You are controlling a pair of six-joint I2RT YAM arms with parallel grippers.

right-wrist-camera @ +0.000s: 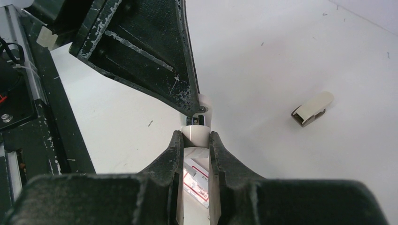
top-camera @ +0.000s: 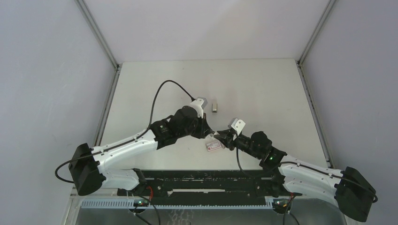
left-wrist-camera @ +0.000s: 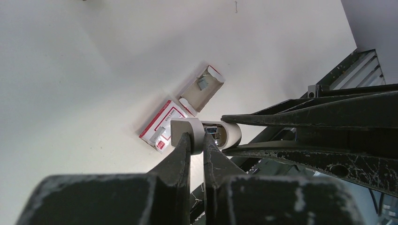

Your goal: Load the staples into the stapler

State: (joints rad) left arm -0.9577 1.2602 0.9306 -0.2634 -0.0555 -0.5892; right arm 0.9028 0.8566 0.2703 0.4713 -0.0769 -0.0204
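- Top view: left pincer (top-camera: 209, 132) and right pincer (top-camera: 220, 137) meet over the counter (top-camera: 263, 84). Both are clenched on the white plastic mini stapler (top-camera: 214, 135), above the pinkish-red-and-white flat box (top-camera: 213, 146). The two-handed hold is probably for prying it open.
- Left wrist: left fingers pinch one stapler end and the right's hold the rounded end. The silvery-grey staples strip (left-wrist-camera: 203, 83) lies in the tan tray (left-wrist-camera: 209, 96), near, untouched.
- Right wrist: stapler clamped at the fingertips. A small cream plastic piece (right-wrist-camera: 312, 108) lies well apart.

1. A robotics lab test cell: bare white tabletop (top-camera: 263, 84) boxed in by plain grey panels (top-camera: 47, 70) on aluminium posts (top-camera: 96, 33)
2. Two white-and-black robot arms (top-camera: 126, 147) bolted to a black rail (top-camera: 206, 176), cables (top-camera: 157, 93) trailing
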